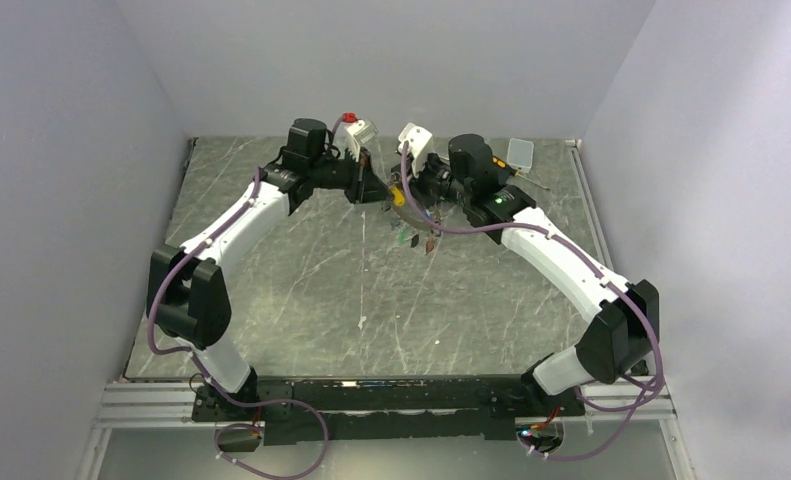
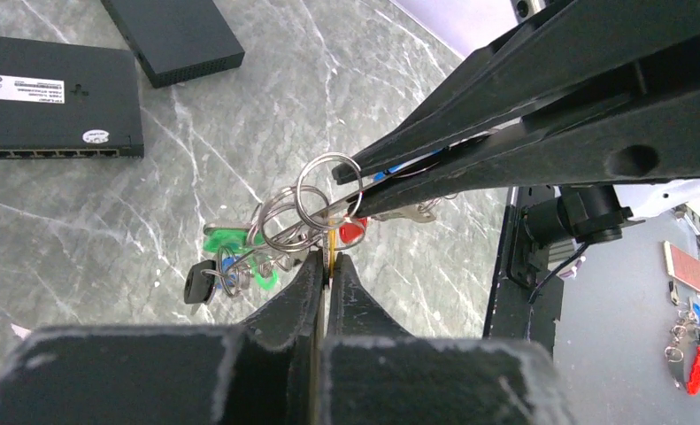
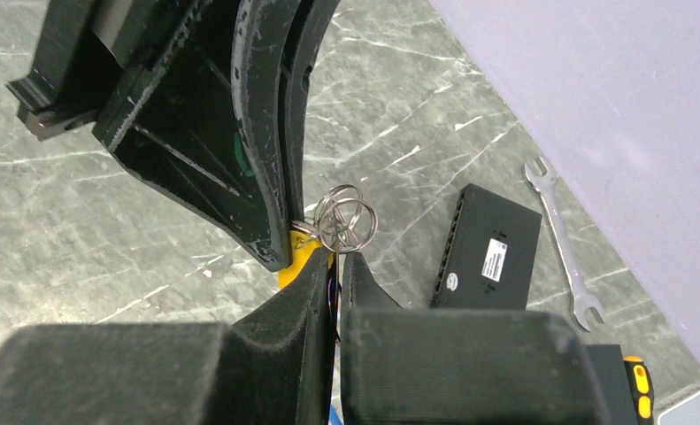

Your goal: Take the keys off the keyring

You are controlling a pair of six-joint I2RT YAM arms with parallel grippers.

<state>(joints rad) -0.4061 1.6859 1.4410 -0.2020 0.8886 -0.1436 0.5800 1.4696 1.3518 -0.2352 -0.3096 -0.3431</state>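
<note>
Both grippers meet above the table's far middle and hold the key bunch in the air. My left gripper (image 2: 330,257) (image 1: 369,186) is shut on the thin yellow key (image 2: 331,241), whose yellow head shows in the right wrist view (image 3: 295,263). My right gripper (image 3: 335,258) (image 1: 412,191) is shut on a thin dark wire, the keyring (image 3: 333,297); most of the hoop is hidden. Small silver split rings (image 2: 321,188) (image 3: 347,217) sit between the two grippers. Green (image 2: 226,237), black (image 2: 196,283), blue (image 2: 228,263) and red (image 2: 352,232) keys hang below.
Two black flat boxes (image 2: 54,97) (image 2: 173,35) lie on the marble table; one also shows in the right wrist view (image 3: 492,252). A silver wrench (image 3: 563,239) lies by the back wall. A clear case (image 1: 519,152) is at the far right.
</note>
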